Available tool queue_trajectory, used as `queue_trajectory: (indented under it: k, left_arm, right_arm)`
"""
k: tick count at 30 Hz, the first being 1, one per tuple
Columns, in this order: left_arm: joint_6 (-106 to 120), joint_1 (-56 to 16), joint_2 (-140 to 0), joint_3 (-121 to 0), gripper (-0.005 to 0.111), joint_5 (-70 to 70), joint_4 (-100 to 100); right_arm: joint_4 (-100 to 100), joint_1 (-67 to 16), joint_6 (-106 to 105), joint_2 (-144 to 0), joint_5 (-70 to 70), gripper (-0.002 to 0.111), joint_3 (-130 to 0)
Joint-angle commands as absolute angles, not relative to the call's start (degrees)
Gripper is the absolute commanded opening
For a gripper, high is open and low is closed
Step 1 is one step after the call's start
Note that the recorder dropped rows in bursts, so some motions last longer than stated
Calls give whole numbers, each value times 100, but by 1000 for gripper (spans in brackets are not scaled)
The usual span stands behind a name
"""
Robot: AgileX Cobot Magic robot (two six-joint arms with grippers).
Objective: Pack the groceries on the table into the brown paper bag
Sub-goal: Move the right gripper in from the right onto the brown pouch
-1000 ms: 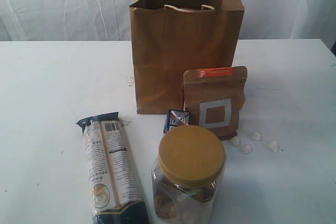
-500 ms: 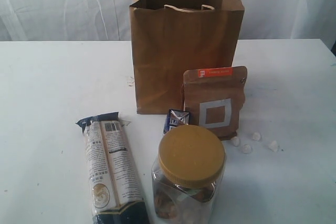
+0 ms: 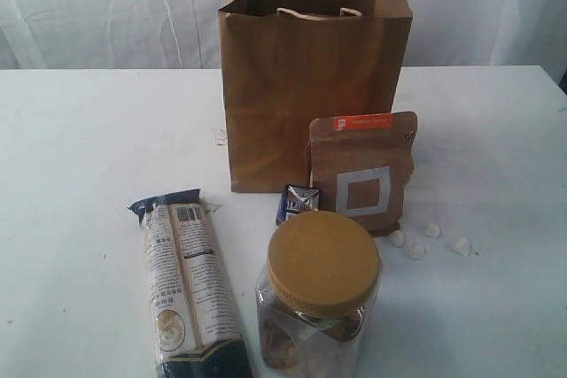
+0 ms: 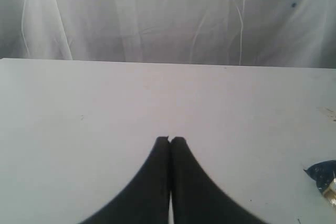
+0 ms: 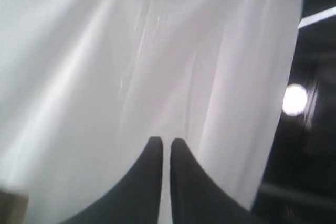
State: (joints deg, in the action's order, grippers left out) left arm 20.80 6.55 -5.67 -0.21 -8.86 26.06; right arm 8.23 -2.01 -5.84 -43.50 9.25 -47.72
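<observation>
The brown paper bag [image 3: 310, 86] stands upright and open-topped at the back middle of the white table [image 3: 89, 148]. In front of it a brown pouch with an orange label [image 3: 361, 174] stands upright, a small blue-white carton [image 3: 297, 202] beside it. A clear jar with a yellow lid [image 3: 321, 294] is nearest the camera. To its left lies a long cream-black packet [image 3: 186, 285]. Neither arm shows in the exterior view. My left gripper [image 4: 170, 139] is shut and empty over bare table, an end of the packet [image 4: 323, 174] at the frame edge. My right gripper [image 5: 163, 140] is shut, empty, pointing at a white curtain.
Several small white bits [image 3: 416, 250] lie on the table right of the pouch. A white curtain [image 3: 106, 6] hangs behind the table. In the right wrist view a dark area with a bright lamp [image 5: 294, 99] lies beyond the curtain's edge.
</observation>
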Motion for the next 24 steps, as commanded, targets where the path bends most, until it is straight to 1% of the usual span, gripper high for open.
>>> queue_trajectory:
  k: [1,2,4,5,7,9,11,14,17,18,19,20,21,22,23,24]
  left_arm:
    - [2106,610,-540,0,0,-905,2699]
    - [2106,610,-540,0,0,-905,2699]
    - [2106,610,-540,0,0,-905,2699]
    - [2106,610,-540,0,0,-905,2699]
    - [2106,610,-540,0,0,-905,2699]
    - [2106,610,-540,0,0,-905,2699]
    - [2106,610,-540,0,0,-905,2699]
    - [2106,610,-540,0,0,-905,2699]
    - [2106,610,-540,0,0,-905,2699]
    - [2106,610,-540,0,0,-905,2699]
    - [2106,610,-540,0,0,-905,2699]
    - [2106,610,-540,0,0,-905,2699]
    - [2106,610,-540,0,0,-905,2699]
    - [2106,610,-540,0,0,-905,2699]
    - [2106,610,-540,0,0,-905,2699]
    - [2106,610,-540,0,0,-905,2699]
  right_arm:
    - [883,-224,-1652,-5849,-432,6,-4375]
    - [883,-224,-1641,-6261,-433,6,-4331]
    - [783,-224,-1223,-7059,-1028,6,-4410]
    - [745,-193,-563,-7374,-1497,6,-4522]
    - [762,-113,646,-8149,-2960,6,-4926]
    - [657,-113,248,-8715,-3956,4,-5240]
    - [0,-151,-426,-9035,-4497,2,-5538]
    - [-819,-249,-1381,-9020,-4776,1,-5898]
    - [-1467,-438,-2145,-8682,-5054,1,-6186]
    - [-1767,-673,-2846,-8437,-5140,1,-6211]
    - [-1887,-839,-3084,-8322,-5140,1,-6211]
    - [-2022,-1256,-3668,-8122,-5128,1,-6211]
    - [-2009,-1443,-3988,-8056,-5101,1,-6211]
    - [-1792,-1874,-4744,-7936,-5017,2,-6211]
    - [-1681,-2014,-5066,-7907,-4981,2,-6211]
    - [-1491,-2197,-5555,-7881,-4957,4,-6211]
